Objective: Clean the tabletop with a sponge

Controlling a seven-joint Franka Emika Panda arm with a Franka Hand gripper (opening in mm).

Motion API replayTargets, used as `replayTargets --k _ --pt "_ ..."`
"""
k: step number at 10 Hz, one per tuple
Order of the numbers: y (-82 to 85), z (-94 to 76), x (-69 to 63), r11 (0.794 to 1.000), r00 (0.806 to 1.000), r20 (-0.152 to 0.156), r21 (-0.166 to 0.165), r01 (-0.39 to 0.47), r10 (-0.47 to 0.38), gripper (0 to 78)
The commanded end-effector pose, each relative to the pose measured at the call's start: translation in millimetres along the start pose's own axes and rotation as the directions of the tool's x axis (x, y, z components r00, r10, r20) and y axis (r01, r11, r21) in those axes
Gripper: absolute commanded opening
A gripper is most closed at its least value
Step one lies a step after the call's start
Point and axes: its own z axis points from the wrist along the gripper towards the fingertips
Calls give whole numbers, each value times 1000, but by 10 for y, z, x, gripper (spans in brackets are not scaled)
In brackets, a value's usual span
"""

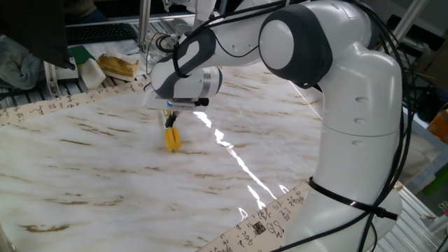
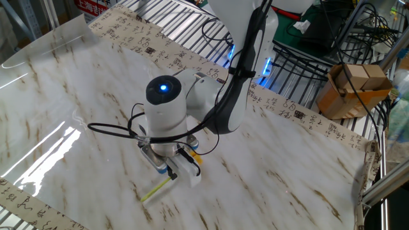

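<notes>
**Presently: sponge wipe in hand, mid-surface**

Item one, the sponge [image 1: 173, 138]: yellow-orange head pressed flat on the surface [image 1: 84, 154], pale stick handle rising from it into the jaws. In the other fixed view the handle shows as a thin yellow-green line poking out low beside the wrist, the head partly hidden under the arm.

Item two, the gripper [image 1: 170, 117]: jaws clenched on the sponge's handle just above the head, wrist pointing straight down over it.

Step, by my reckoning: the wiping stroke itself, with contact already made. No stain is plain to me near the head.

Next move wants: steady downward pressure and a sideways drag across the marble, keeping the handle from twisting in the grip.
</notes>
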Motion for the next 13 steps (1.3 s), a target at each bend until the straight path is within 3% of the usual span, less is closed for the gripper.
replayTargets --k 1,5,9,13 --pt "36 25 -28 1000 998 62 -22 2 0 11" --pt "-4 82 -16 998 992 106 33 62 -65 11" --pt "-33 99 -13 987 986 112 114 114 -127 11" --pt "-38 91 -14 982 985 99 138 130 -144 11"
